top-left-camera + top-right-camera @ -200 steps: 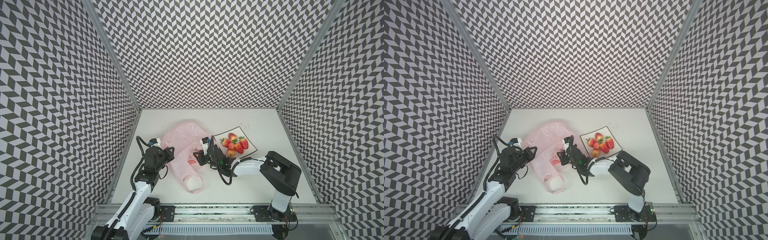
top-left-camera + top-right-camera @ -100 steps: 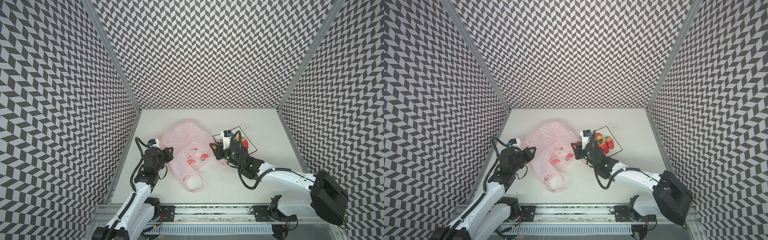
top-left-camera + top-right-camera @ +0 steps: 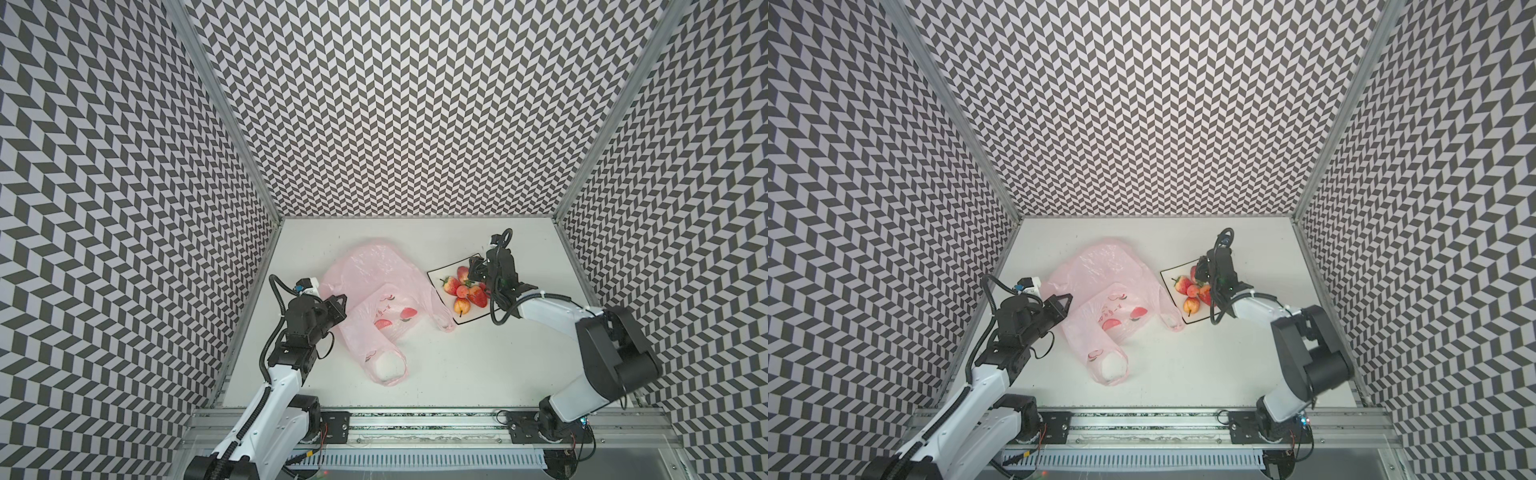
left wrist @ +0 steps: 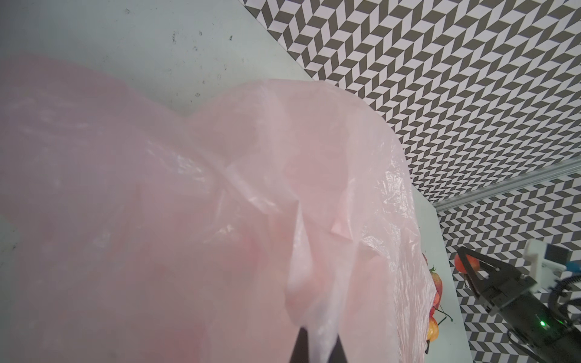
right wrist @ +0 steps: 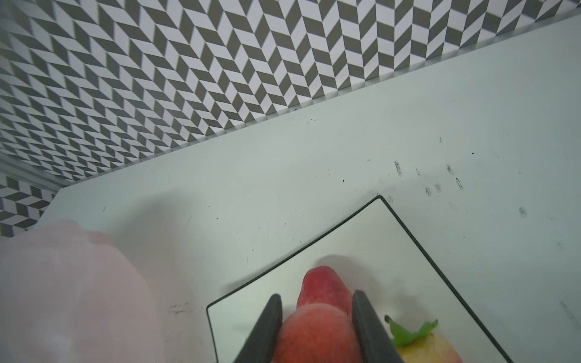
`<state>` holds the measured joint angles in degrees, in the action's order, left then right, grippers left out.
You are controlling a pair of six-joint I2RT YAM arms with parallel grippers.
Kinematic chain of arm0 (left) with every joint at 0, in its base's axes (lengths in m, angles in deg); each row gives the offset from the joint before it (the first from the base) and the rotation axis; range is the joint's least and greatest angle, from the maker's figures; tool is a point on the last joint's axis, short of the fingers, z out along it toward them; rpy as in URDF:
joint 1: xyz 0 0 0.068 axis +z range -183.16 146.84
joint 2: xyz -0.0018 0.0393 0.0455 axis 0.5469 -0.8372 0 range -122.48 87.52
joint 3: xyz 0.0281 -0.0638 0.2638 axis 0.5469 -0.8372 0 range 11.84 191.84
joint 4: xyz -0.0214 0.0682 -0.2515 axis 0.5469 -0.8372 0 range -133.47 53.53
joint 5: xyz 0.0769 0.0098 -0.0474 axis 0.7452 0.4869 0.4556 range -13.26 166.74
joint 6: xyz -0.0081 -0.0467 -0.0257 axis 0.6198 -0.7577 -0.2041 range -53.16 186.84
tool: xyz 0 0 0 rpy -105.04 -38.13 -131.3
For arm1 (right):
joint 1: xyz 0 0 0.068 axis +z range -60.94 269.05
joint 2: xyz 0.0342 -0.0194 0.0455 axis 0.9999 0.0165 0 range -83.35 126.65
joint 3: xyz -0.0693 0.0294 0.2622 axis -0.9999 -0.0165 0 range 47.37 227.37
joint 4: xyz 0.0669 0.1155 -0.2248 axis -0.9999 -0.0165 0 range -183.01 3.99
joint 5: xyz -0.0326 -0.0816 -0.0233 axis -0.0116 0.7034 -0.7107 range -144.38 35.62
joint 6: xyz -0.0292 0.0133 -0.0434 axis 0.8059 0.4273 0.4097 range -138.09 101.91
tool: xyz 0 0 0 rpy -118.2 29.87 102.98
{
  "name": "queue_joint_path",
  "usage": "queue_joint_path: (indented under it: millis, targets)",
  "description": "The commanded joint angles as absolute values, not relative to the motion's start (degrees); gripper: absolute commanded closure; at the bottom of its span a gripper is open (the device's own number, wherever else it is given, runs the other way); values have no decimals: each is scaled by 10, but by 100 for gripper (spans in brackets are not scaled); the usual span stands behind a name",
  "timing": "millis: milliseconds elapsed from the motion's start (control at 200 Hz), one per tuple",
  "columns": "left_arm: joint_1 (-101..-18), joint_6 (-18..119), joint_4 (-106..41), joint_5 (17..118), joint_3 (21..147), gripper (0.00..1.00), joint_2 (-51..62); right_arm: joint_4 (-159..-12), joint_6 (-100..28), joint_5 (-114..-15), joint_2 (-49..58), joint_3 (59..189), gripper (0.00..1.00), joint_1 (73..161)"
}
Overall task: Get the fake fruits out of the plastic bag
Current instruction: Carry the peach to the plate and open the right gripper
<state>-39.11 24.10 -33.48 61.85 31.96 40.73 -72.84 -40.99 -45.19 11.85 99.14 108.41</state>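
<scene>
1. The fake fruits (image 3: 464, 291) were piled on the plate (image 3: 436, 276), a square white one with a black rim, sitting toward the right side of the table (image 3: 478, 365) about midway between its back and front edges. Strawberries with green caps, plus a round orange-pink one and a yellow-red one at the pile's front.
2. One more peachy round fruit (image 5: 317, 333) was pinched between the right gripper (image 5: 317, 314) fingers (image 5: 267, 327), just over the plate near its back corner. In the right wrist view a red fruit sat right behind it on the plate.
3. The plastic bag (image 3: 374, 291) lay crumpled left of the plate, pale pink with red fruit prints, one loop handle (image 3: 388, 370) flopped toward the front edge, the other handle (image 3: 442, 320) touching the plate's left side. Couldn't tell if anything was left inside tbh.
4. The left gripper (image 3: 338, 305) was clamped tight on a fold of the bag's left edge; the left wrist view showed plastic bunched between the tips (image 4: 316, 345).
</scene>
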Motion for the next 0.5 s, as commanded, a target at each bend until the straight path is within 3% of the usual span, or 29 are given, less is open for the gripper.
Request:
queue_joint_path:
  millis: [0,331,496]
  targets:
    - [-387,251,-323,609,320,100,413,-756,-396,-513,187,1053,71,1057]
    - [-380,265,-333,608,328,100,409,-765,-395,-521,272,1101,66,1035]
    - [-379,268,-333,610,330,100,397,-765,-397,-511,271,1092,49,1035]
